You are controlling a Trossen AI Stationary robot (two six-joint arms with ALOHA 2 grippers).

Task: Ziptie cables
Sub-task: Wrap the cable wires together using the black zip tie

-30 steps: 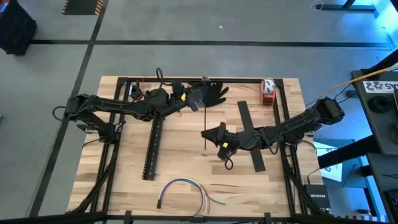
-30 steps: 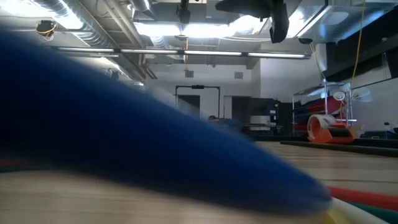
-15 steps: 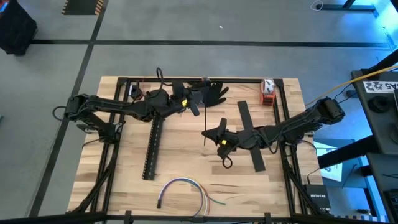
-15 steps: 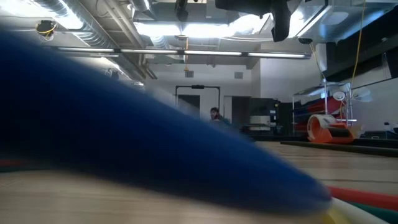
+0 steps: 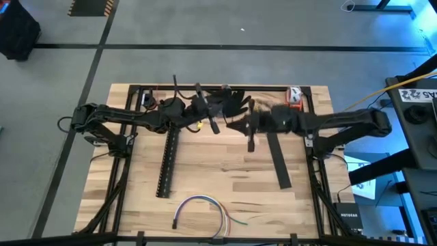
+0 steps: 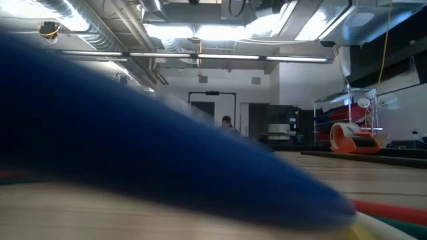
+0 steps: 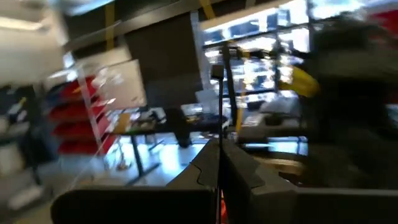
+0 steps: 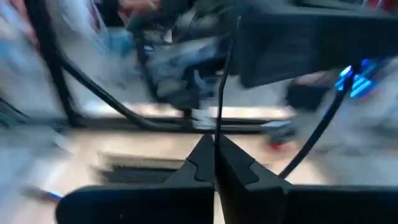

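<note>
The cables (image 5: 203, 208), a curved bundle of white, blue and dark wires, lie on the table by its near edge; they are the blurred blue mass (image 6: 167, 160) in the low view. My left gripper (image 5: 212, 116) and right gripper (image 5: 232, 125) are raised, tip to tip, over the far middle of the table. Both are shut on a thin dark zip tie (image 5: 207, 108). In the left wrist view the tie (image 7: 221, 99) stands out of the fingertips and ends in a small head (image 7: 216, 71). A thin dark strip (image 8: 222, 81) also rises from the right fingertips. My left gripper pinches the zip tie's shaft (image 7: 219, 140) between its two fingers, well short of the head end. The fingers point about level toward the table's right and lie across the tie. The tie is clear of the table. My right gripper pinches the thin strip (image 8: 217, 134) between its two shut fingers, coming about level from the table's right. The strip runs out past the fingertips, clear of the table. Which end of the tie this is I cannot tell.
A long black slotted channel (image 5: 167, 160) lies left of centre, running near to far. A flat black bar (image 5: 276, 157) lies right of centre. A black glove (image 5: 235, 101) and a red and white object (image 5: 294, 101) sit at the far edge. A black frame (image 5: 136, 92) borders the table.
My right gripper has shut on the strip at the table's middle, then risen and gone toward the far edge and my left gripper, rolling its wrist. My left gripper has rolled in place. The tie, which ran straight near to far, now slants.
</note>
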